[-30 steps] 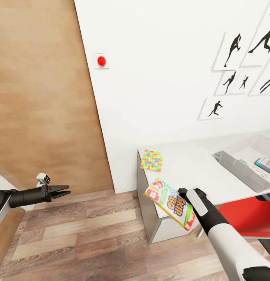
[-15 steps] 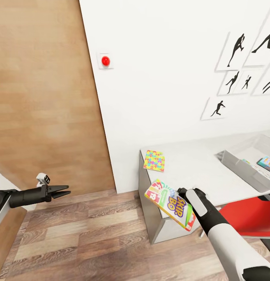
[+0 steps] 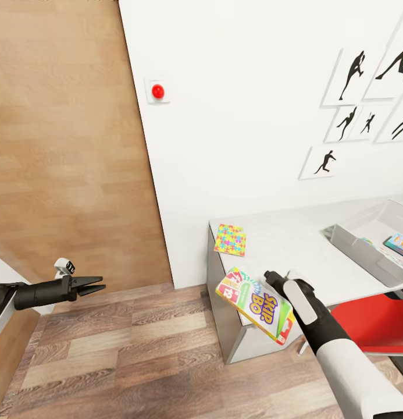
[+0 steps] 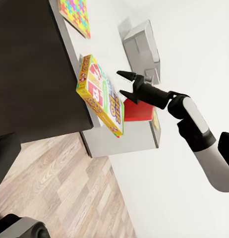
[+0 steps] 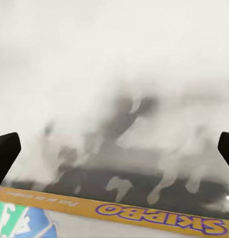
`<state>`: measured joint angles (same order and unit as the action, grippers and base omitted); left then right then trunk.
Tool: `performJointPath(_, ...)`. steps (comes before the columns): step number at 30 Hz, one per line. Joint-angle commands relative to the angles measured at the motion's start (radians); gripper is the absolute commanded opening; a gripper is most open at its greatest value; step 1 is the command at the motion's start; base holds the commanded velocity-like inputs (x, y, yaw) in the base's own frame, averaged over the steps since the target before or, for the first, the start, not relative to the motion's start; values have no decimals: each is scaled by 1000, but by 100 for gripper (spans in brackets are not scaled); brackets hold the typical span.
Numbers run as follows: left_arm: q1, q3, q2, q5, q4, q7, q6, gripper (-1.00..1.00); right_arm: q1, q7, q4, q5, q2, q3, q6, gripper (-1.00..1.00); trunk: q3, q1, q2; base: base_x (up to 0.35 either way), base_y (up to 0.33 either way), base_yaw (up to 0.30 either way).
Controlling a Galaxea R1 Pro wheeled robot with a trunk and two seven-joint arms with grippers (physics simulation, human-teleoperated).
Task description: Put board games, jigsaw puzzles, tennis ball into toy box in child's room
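A Skip-Bo board game [image 3: 256, 302] hangs tilted over the front left corner of the table [image 3: 294, 241]; I cannot tell whether it rests on the edge. My right gripper [image 3: 272, 276] is just above and behind it, open wide, with nothing between its fingers. From the left wrist, the board game [image 4: 99, 94] sits apart from the right gripper [image 4: 125, 84]. In the right wrist view the game's edge [image 5: 144, 218] lies below the open gripper [image 5: 114, 151]. A jigsaw puzzle [image 3: 230, 240] lies flat near the table's left end. The toy box [image 3: 364, 256] stands at the right and holds a blue game [image 3: 399, 243]. My left gripper [image 3: 100, 283] hovers open over the floor.
A brown wooden door [image 3: 67, 145] is at the left, and a red button [image 3: 158, 91] is on the white wall. A red chair [image 3: 370, 326] stands under the table's right part. Black silhouette pictures [image 3: 352, 75] hang above. Wood-plank floor [image 3: 137, 361] lies in front.
My right gripper has moved a little up and away from the Skip-Bo box, which stays tilted at the table's corner. The view shifted slightly. The left arm has not moved.
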<state>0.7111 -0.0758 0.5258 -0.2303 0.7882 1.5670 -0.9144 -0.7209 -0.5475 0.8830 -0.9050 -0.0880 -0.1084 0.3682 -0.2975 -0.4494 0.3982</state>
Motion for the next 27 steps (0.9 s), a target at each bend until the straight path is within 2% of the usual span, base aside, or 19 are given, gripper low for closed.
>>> performJointPath(1,1,1,0,0,0,4,-11,100,4,-7,15,-6,-2,-3,3,100,-1,-1,2,0,0,-25)
performJointPath(12,1,0,0,0,0,4,-11,100,95,-7,204,-7,-5,11,12,100,15,-1,2,0,0,-76)
performJointPath(21,1,0,0,0,0,4,-11,100,201,-5,358,-9,-11,93,48,100,29,-1,2,0,0,-110)
performJointPath(27,1,-1,-5,0,0,0,-11,100,246,-1,483,-14,-14,117,65,100,38,-1,2,0,0,-132)
